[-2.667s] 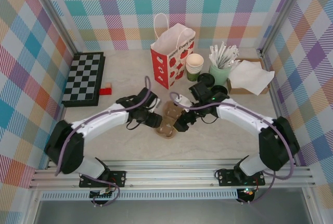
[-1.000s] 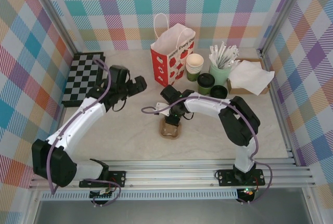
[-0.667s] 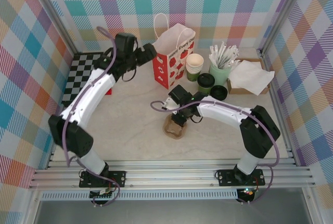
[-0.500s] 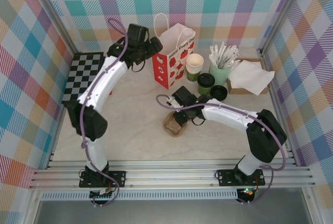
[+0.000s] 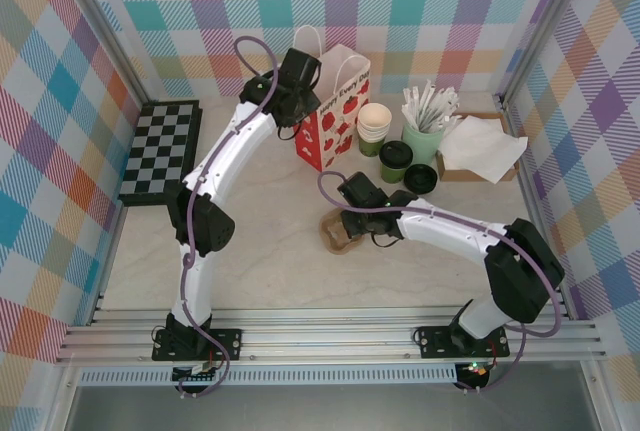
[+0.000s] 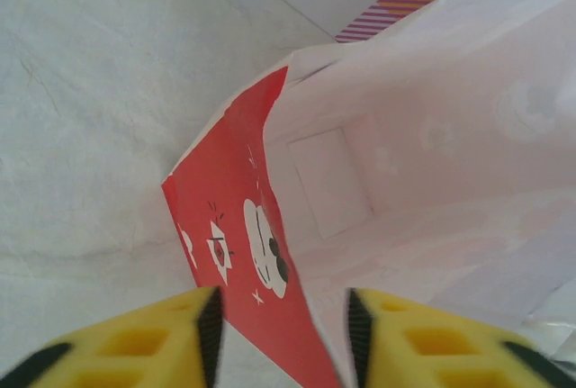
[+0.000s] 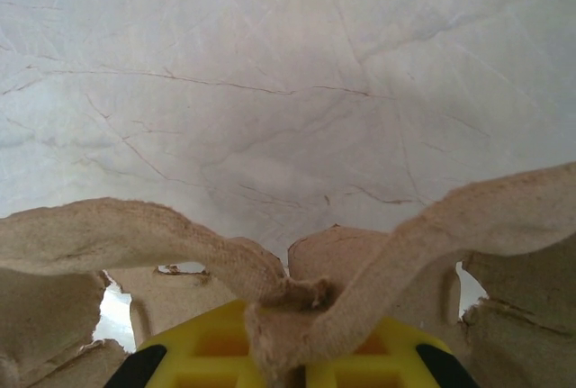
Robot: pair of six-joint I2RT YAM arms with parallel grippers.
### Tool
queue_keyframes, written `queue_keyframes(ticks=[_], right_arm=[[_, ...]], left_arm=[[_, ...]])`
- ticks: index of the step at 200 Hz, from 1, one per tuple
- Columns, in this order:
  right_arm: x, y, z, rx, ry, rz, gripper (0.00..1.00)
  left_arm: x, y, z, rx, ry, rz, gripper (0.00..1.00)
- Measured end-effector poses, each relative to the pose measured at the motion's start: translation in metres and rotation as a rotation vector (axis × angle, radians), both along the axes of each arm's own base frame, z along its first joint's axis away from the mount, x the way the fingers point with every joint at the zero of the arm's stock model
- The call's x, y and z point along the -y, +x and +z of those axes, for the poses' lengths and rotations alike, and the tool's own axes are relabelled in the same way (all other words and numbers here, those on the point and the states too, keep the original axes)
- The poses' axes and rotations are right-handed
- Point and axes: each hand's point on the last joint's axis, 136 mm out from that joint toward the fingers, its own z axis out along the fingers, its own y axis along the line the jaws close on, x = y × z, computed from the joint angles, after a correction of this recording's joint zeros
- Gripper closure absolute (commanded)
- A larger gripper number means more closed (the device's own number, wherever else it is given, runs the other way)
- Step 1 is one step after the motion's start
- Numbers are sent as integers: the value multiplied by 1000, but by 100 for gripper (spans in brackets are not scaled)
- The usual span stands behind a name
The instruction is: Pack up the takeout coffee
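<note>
Two takeout coffee cups, dark green with black lids (image 5: pixel 395 158) (image 5: pixel 420 179), stand right of the red-and-white paper bag (image 5: pixel 340 101). My left gripper (image 5: pixel 303 91) is at the bag's left rim. In the left wrist view its yellow fingers (image 6: pixel 180 334) straddle the bag's red side wall (image 6: pixel 234 226), a little gap on each side, so the left gripper (image 6: pixel 281 320) is still open. My right gripper (image 5: pixel 352 213) is shut on the middle ridge of a brown cardboard cup carrier (image 5: pixel 335 234), which lies in front of the bag. The carrier's ridge (image 7: pixel 135 230) rises from the right gripper (image 7: pixel 286 347).
A stack of lidless cream cups (image 5: pixel 374 123) and a pale green holder of white sticks (image 5: pixel 425 136) stand behind the coffees. A box of white napkins (image 5: pixel 480 148) is at the right wall. A checkerboard (image 5: pixel 160 149) lies at the left. Plaid walls enclose the table.
My left arm swung from the carrier up to the bag, and its jaws narrowed around the bag's rim. The right gripper closed on the carrier.
</note>
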Motion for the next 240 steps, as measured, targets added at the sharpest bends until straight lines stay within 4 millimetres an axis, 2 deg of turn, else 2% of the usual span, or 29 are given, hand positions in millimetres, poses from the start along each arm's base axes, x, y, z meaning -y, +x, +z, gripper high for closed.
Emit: queue_keyframes(ticks=[33, 76, 96, 118, 154, 181, 218, 240], right_arm=[[14, -9, 1, 16, 1, -19, 100], [27, -15, 11, 53, 13, -32, 100], [37, -16, 12, 62, 4, -56, 100], [53, -17, 14, 77, 0, -99, 100], [79, -9, 33, 125, 30, -185, 100], [96, -5, 34, 120, 24, -247, 100], [122, -3, 35, 97, 19, -336, 100], [137, -1, 32, 74, 17, -382, 100]], left_arm=[[-6, -2, -2, -10, 33, 7, 100], [-20, -13, -7, -28, 126, -20, 100], [-36, -36, -7, -50, 183, -37, 100], [-53, -62, 3, -53, 223, -68, 100], [-70, -103, 16, -45, 240, -138, 100], [-73, -130, 20, -41, 215, -217, 100], [-72, -174, 14, -61, 148, -345, 100], [-65, -194, 17, -40, 69, -408, 100]])
